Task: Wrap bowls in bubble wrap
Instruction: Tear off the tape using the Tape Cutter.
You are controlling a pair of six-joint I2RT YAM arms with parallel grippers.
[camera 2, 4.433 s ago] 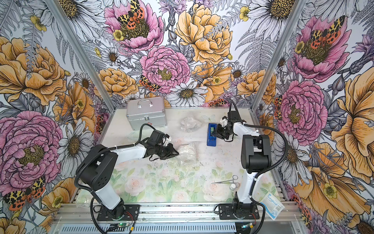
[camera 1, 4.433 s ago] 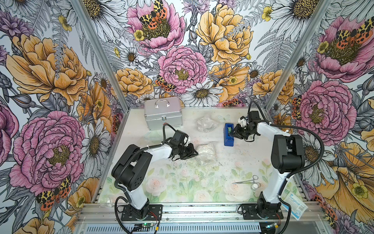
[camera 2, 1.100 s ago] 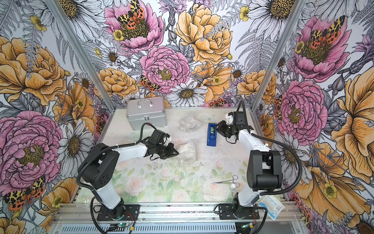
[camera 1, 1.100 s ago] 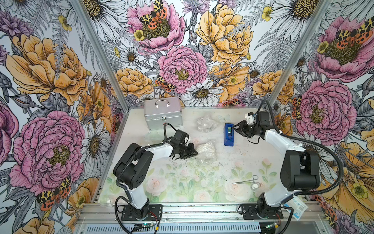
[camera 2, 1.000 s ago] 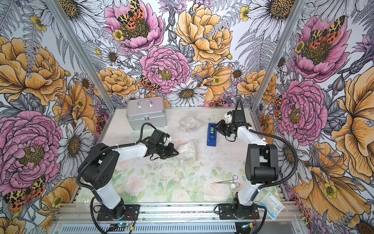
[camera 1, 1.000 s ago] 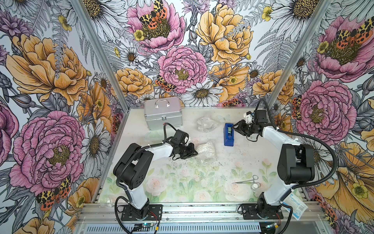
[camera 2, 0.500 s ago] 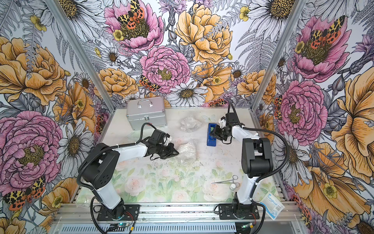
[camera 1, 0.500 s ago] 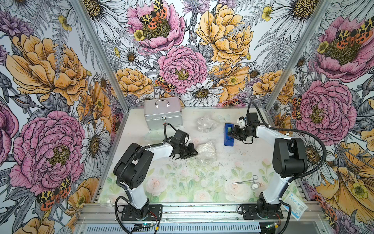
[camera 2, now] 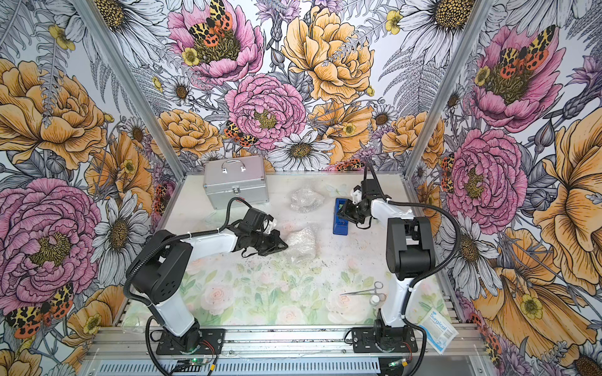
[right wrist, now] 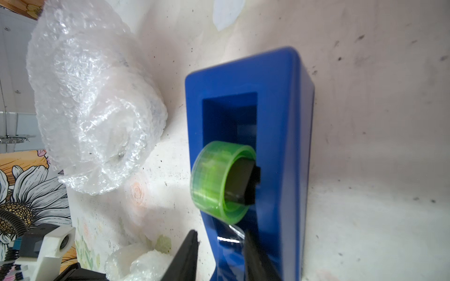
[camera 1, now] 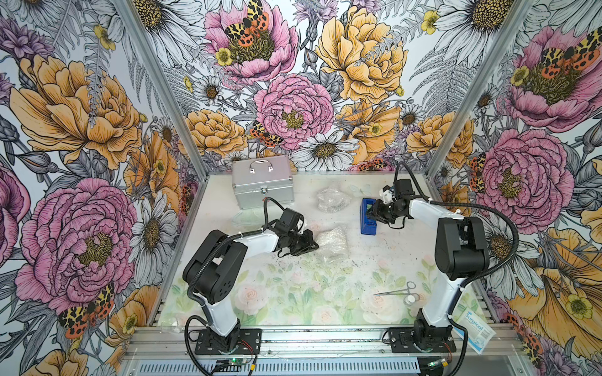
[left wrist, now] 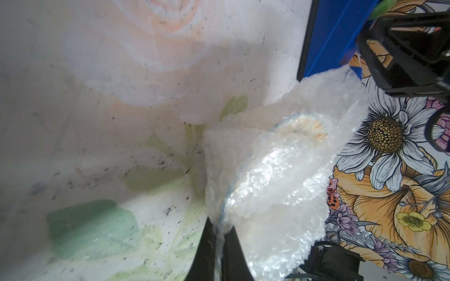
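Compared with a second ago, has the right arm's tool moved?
Yes. The right tool has swung in toward the blue tape dispenser, which itself has not shifted.

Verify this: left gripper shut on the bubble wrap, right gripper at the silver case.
Not the silver case: the right wrist view shows the right gripper at the blue tape dispenser. The left gripper is indeed shut on the bubble wrap.

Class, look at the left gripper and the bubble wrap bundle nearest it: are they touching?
Touching. The left wrist view shows the left gripper with its fingers pinched shut on an edge of the bubble wrap.
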